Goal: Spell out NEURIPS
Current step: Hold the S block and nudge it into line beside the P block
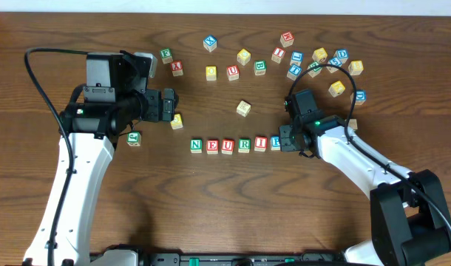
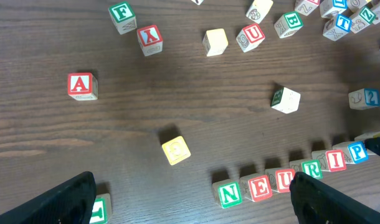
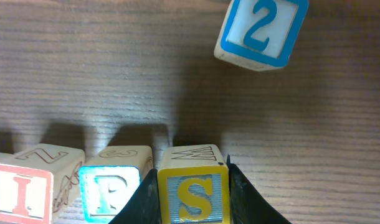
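A row of letter blocks reads N [image 1: 197,145], E [image 1: 212,145], U [image 1: 228,145], R [image 1: 244,144], I [image 1: 260,143], P [image 1: 275,142] across the table's middle. The row also shows in the left wrist view, from N [image 2: 230,195] to P [image 2: 357,152]. My right gripper [image 3: 193,193] is shut on the yellow S block [image 3: 191,186], which stands right beside the P block [image 3: 110,190] at the row's right end. My left gripper [image 2: 190,202] is open and empty, above the table left of the row.
Many loose blocks lie across the back, among them a red A [image 2: 82,85], a green F [image 2: 122,14], a U [image 1: 232,72] and a blue 2 [image 3: 260,31]. A yellow block [image 2: 175,150] and a green block [image 1: 134,138] lie near my left gripper.
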You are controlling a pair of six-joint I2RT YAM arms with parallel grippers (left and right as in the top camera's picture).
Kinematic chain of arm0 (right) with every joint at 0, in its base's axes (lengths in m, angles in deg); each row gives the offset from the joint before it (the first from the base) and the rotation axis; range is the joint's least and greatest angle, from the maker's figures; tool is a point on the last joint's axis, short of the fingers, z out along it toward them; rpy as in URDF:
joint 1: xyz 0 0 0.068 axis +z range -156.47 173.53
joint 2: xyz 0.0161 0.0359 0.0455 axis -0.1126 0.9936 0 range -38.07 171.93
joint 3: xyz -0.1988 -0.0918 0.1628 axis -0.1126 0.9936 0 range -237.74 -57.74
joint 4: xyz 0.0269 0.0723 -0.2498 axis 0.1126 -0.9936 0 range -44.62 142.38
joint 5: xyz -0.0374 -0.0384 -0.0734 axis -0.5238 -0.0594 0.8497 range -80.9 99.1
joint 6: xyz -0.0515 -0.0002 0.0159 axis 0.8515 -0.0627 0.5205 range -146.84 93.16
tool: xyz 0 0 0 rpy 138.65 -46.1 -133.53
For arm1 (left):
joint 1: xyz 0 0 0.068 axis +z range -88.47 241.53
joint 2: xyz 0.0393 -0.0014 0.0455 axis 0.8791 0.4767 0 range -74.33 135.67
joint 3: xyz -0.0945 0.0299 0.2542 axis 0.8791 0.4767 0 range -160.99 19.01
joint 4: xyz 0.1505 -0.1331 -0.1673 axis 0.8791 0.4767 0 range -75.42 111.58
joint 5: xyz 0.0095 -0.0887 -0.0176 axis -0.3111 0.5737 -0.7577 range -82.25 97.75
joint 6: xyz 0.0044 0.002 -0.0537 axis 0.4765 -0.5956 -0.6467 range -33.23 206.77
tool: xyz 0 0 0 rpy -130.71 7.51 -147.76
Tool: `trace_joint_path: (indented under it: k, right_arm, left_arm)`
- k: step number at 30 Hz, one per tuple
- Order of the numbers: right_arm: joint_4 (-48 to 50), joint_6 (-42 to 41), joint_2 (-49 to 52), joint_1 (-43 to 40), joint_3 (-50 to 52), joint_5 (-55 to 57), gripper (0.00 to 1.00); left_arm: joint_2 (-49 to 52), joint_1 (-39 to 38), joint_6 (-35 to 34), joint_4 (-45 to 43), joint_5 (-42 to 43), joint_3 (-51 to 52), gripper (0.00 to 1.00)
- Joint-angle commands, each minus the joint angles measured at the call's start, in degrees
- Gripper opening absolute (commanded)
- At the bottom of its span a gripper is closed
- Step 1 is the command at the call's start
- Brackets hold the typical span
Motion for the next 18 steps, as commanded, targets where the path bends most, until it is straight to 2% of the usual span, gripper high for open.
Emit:
trace_joint_path:
  k: [1, 18]
  right_arm:
    - [0.13, 0.74, 0.42, 0.31, 0.81, 0.46, 0.09]
    - [0.79, 1.27, 0.44, 0.31, 1.27, 0.46, 0.08]
  left_arm:
    - [-0.50, 0.20, 0.35, 0.02, 0.70, -1.38, 0.98]
    - [-0.50, 0.20, 0.35, 0.02, 0.70, -1.38, 0.98]
